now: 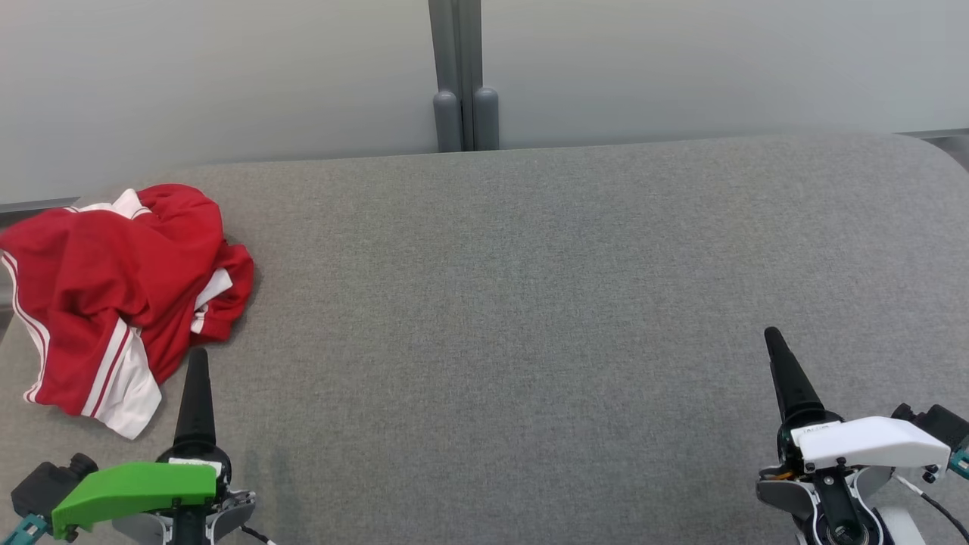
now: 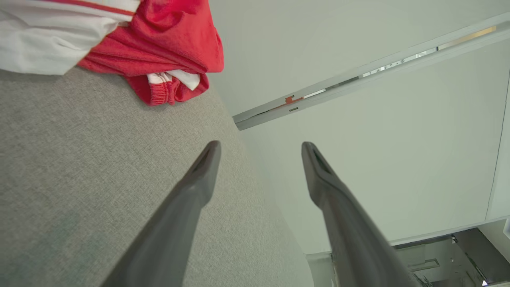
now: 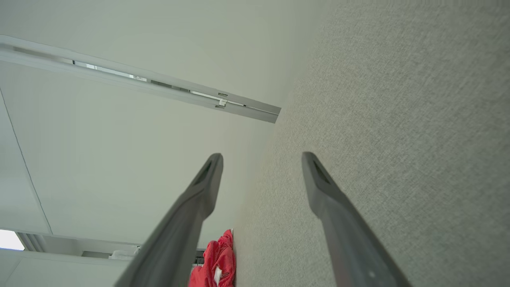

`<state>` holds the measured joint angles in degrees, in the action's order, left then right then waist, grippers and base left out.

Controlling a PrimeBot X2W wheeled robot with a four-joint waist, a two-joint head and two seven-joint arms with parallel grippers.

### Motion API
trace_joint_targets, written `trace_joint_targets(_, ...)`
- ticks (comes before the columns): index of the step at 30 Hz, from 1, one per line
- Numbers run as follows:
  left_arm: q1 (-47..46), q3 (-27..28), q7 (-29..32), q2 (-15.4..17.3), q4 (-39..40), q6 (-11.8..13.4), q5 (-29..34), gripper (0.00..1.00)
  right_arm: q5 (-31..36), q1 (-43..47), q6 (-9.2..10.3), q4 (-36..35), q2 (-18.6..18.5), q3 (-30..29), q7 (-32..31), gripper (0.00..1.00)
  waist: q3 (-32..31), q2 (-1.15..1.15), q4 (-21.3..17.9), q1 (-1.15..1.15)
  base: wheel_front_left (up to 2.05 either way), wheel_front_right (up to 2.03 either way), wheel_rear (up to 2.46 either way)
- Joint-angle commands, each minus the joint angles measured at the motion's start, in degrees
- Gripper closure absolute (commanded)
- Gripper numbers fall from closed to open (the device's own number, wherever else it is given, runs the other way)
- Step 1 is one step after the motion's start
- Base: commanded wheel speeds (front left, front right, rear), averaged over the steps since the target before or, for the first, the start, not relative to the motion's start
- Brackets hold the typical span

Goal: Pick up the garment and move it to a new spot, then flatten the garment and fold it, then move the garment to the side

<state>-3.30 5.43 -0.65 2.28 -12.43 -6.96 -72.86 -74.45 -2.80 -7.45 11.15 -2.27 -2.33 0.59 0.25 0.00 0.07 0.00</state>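
Observation:
A crumpled red garment [image 1: 113, 295] with white stripes and white panels lies bunched at the far left of the grey table [image 1: 530, 303]. My left gripper [image 1: 198, 363] hovers just below and to the right of it, near the front edge; in the left wrist view the left gripper [image 2: 259, 148] is open and empty, with the garment [image 2: 159, 44] beyond its fingertips. My right gripper [image 1: 774, 341] sits at the lower right, far from the cloth. In the right wrist view the right gripper [image 3: 261, 159] stands open and empty, and the garment [image 3: 217, 261] shows small in the distance.
A pale wall with a grey vertical post [image 1: 462, 76] runs behind the table's far edge. The wide grey fabric surface stretches between the two grippers.

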Motion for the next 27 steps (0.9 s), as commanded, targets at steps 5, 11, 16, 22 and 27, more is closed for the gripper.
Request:
trace_joint_targets(5,-1.1,-0.6,-1.5,0.4,1.9,0.1,8.8,0.00,6.0,-0.1,-0.02,-1.9,-0.4,0.9,1.5,0.00,0.0,0.00,0.0,0.00,0.00,0.00,0.00)
trace_joint_targets(11,-0.8,-1.4,-2.7,0.5,2.9,0.0,17.2,0.00,11.3,0.1,-0.03,-2.7,-0.4,1.4,2.8,0.00,-0.1,0.00,0.0,0.00,0.00,0.00,0.00)
trace_joint_targets(16,-0.5,-2.4,-3.7,0.6,3.6,0.0,23.5,0.00,16.0,0.2,-0.03,-3.3,-0.4,1.9,3.7,0.00,-0.1,0.00,0.0,0.00,0.00,0.00,0.00)
trace_joint_targets(22,-0.1,-3.7,-4.8,0.9,4.3,0.0,30.4,0.00,21.0,0.4,-0.03,-3.9,-0.5,2.6,4.9,0.00,-0.1,0.00,0.1,0.00,0.00,0.00,0.00)
trace_joint_targets(27,0.1,-4.7,-5.7,1.2,4.5,0.0,34.9,0.00,25.0,0.6,-0.03,-4.4,-0.5,3.1,5.7,0.00,-0.2,0.00,0.1,0.00,0.00,0.00,0.00)
